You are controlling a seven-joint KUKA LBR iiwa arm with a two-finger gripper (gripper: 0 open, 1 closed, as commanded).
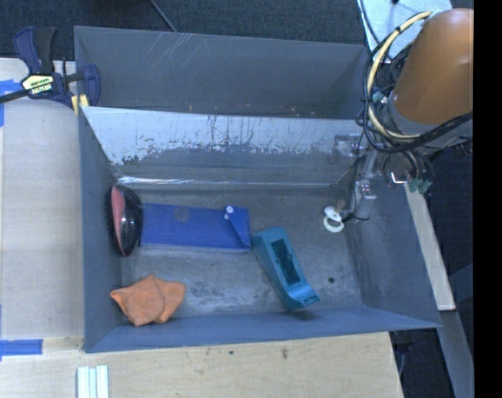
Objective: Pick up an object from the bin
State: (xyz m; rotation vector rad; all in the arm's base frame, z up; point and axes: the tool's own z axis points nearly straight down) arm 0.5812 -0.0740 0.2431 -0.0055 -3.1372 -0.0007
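My gripper (360,206) hangs at the bin's right side, close to the right wall, with its fingers pointing down. A small white ring (333,220) lies on the floor just left of the fingertips, touching or nearly touching them. Nothing shows between the fingers. A teal-blue tape dispenser (283,268) lies tilted on the floor further left and nearer the front.
A flat blue box (193,227) lies in the middle of the floor. A black and pink brush (125,220) stands at its left end. An orange cloth (148,298) sits crumpled in the front left corner. The arm with its orange cover and cables rises at the right.
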